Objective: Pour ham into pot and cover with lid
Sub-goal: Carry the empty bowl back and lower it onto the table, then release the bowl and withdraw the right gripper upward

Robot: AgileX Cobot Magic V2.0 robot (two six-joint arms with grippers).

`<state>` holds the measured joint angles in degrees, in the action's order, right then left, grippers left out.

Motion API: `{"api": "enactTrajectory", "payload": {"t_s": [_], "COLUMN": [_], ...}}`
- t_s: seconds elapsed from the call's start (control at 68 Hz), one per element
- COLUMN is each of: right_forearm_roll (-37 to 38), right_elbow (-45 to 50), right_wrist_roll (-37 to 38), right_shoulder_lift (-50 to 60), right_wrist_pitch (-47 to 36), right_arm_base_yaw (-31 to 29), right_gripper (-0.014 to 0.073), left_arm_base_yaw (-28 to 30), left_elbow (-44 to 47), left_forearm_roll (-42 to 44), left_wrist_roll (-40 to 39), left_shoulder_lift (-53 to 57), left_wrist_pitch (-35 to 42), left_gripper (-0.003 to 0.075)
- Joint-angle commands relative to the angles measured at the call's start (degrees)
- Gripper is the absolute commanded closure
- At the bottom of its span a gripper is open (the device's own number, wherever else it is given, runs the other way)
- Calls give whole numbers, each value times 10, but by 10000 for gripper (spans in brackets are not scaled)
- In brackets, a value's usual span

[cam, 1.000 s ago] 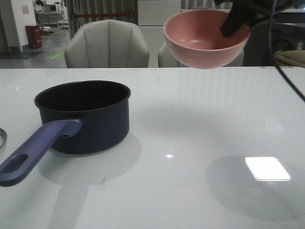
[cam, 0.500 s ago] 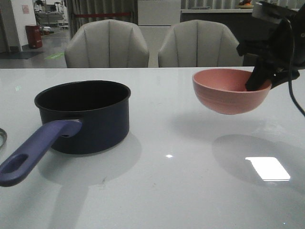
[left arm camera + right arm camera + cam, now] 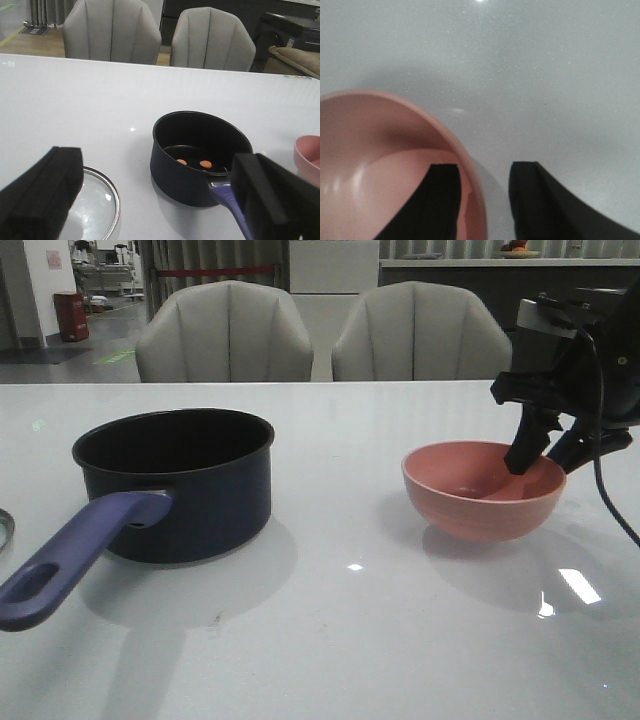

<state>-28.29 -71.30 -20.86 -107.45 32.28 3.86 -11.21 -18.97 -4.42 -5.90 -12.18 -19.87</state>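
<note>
Front view: pink bowl (image 3: 483,490) down on the white table (image 3: 330,630), right of centre, well apart from the pot (image 3: 178,482). Right gripper (image 3: 547,455) straddling the bowl's far right rim, one finger inside, one outside; right wrist view shows a gap between the outer finger (image 3: 545,205) and the bowl wall (image 3: 470,165), so jaws spread, not clamped. Pot upright on the left, purple-blue handle (image 3: 70,555) angled toward the near left edge. Left wrist view: ham (image 3: 205,164) as small orange bits on the pot's (image 3: 200,150) dark floor. Lid (image 3: 97,202) flat on the table just beside the pot, only partly seen, knob hidden. Left gripper (image 3: 165,200) wide apart, holding nothing, above lid and pot handle.
</note>
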Motion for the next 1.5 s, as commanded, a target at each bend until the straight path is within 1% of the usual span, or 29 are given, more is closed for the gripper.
{"api": "enactTrajectory", "payload": {"t_s": [0.0,0.162,0.235,0.412,0.5,0.559,0.691,0.897,0.985,1.132,1.265,1.324,1.382,1.485], "right_forearm_roll": [13,26,31,30,30,30,30,28,28,28,25,25,25,25], "right_elbow": [-18,-18,-18,-13,9,36,113,240,293,375,454,484,503,529], "right_wrist_roll": [-5,-19,-36,-39,-39,-39,-39,-39,-39,-38,-34,-33,-33,-33], "right_shoulder_lift": [36,77,110,192,239,266,345,457,508,590,687,730,783,868], "right_wrist_pitch": [-5,-1,-3,-9,-33,-59,-159,-287,-303,-312,-383,-402,-398,-365], "right_arm_base_yaw": [-5,-5,-5,-1,9,21,64,165,195,209,212,212,212,212], "right_gripper": [170,171,171,171,171,171,171,171,171,172,172,172,172,172], "left_arm_base_yaw": [-4,-4,-4,-4,-4,-4,-4,-4,-4,-4,-4,-4,-4,-4], "left_elbow": [-16,-16,-16,-16,-16,-16,-16,-16,-16,-16,-16,-16,-16,-16], "left_forearm_roll": [0,0,0,0,0,0,0,0,0,0,0,0,0,0], "left_wrist_roll": [-2,-2,-2,-2,-2,-2,-2,-2,-2,-2,-2,-2,-2,-2], "left_shoulder_lift": [-4,-4,-4,-4,-4,-4,-4,-4,-4,-4,-4,-4,-4,-4], "left_wrist_pitch": [45,45,45,45,45,45,45,45,45,53,64,66,66,66], "left_gripper": [82,82,82,82,82,82,82,82,82,82,82,82,82,82]}}
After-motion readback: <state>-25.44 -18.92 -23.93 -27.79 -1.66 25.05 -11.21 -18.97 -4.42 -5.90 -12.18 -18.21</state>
